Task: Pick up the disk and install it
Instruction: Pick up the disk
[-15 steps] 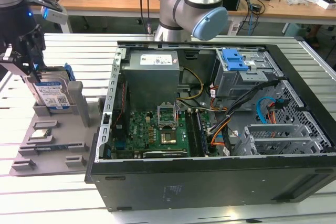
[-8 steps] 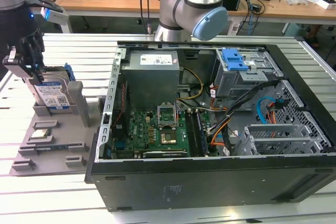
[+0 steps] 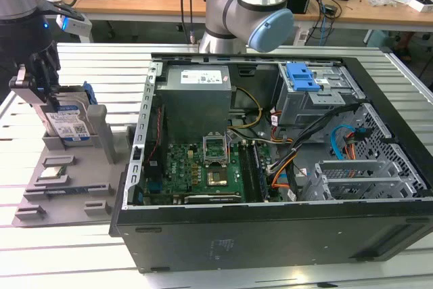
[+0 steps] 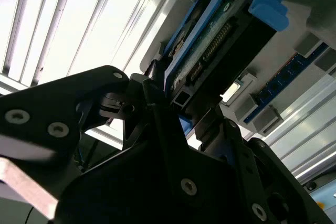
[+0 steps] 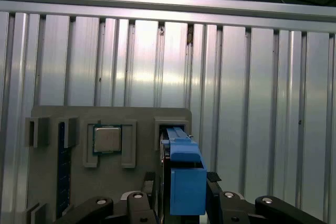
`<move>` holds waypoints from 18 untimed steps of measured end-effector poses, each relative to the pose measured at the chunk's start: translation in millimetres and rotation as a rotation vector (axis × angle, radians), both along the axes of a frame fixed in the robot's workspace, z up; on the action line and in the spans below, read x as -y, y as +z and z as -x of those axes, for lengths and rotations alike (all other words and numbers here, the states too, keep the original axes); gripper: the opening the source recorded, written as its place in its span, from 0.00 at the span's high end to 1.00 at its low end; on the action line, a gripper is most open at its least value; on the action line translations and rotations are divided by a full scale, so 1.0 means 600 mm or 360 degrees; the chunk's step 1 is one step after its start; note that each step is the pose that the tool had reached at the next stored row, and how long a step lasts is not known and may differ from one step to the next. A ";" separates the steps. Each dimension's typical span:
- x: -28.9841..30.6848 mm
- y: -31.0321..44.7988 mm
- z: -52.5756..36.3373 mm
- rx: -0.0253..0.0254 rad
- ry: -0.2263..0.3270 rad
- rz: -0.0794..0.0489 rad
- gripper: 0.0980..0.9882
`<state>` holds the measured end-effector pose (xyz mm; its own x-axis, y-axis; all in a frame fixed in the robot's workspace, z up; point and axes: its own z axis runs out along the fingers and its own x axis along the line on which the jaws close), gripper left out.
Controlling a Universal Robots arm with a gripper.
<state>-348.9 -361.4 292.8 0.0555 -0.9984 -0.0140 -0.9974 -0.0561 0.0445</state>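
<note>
Disk (image 3: 67, 124) is gripped by the hand (image 3: 32, 79), which is closed on its blue frame. It is stood upright on the grey tray (image 3: 64, 181), at the exterior view's left, beside the open case (image 3: 270, 235).

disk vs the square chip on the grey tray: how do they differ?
The disk stands on edge in its slot; the chip lies flat in its recess. The disk is larger and blue-framed; the chip is plain silver and square. Both sit on the grey tray.
</note>
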 end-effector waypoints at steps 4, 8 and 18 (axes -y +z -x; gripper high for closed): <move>0.0000 -0.001 0.000 0.00000 0.0000 0.0000 0.57; 0.0000 -0.001 0.000 -0.00003 0.0000 0.0000 0.59; 0.0000 -0.001 0.000 0.00000 0.0000 0.0000 0.70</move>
